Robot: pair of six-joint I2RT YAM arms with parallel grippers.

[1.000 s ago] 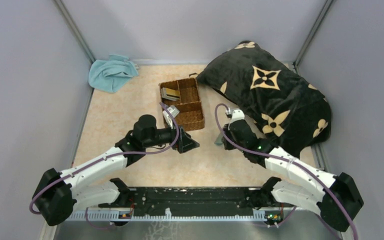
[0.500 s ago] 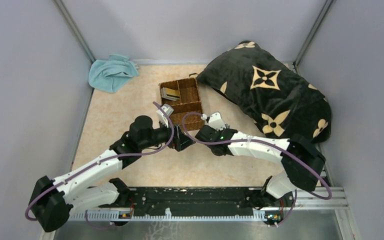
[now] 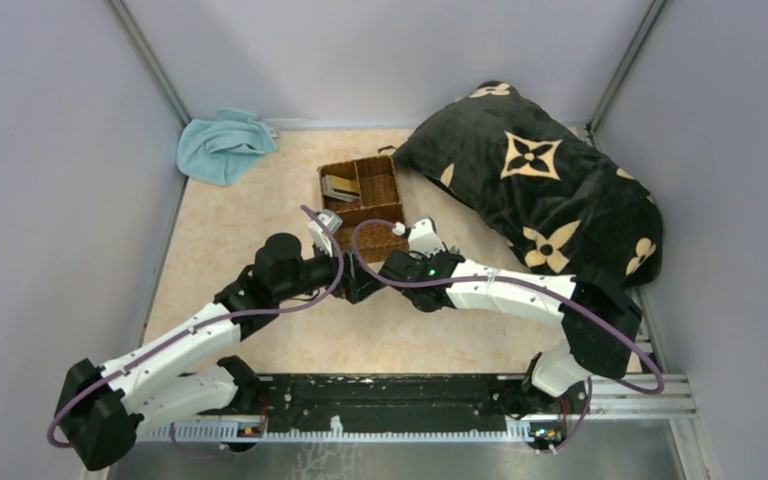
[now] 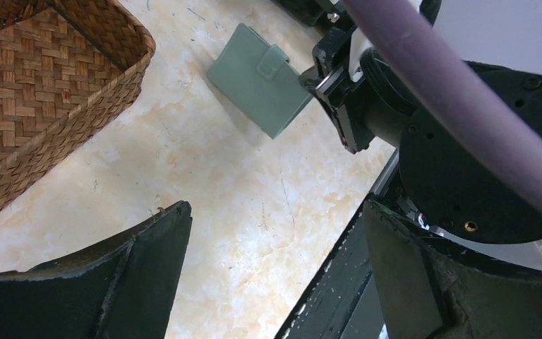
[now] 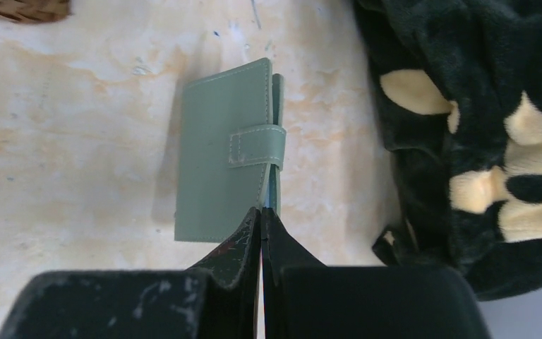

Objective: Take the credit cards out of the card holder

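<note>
Beige marbled counter (image 3: 230, 250), grey walls (image 3: 360, 50) on three sides. Wicker basket (image 3: 380, 190) mid-counter, blue towel (image 3: 222, 145) in the far left corner, black floral pillow (image 3: 540, 190) far right. Card holder (image 5: 222, 169) is closed with its strap snapped, between basket and pillow. Its long axis is in line with the right hand's fingers, pointing away from them. Right hand (image 5: 262, 215) is pinched on its near short edge, strap side. Resting or lifted: can't tell. Left hand (image 4: 275, 212) is wide, holding nothing.
</note>
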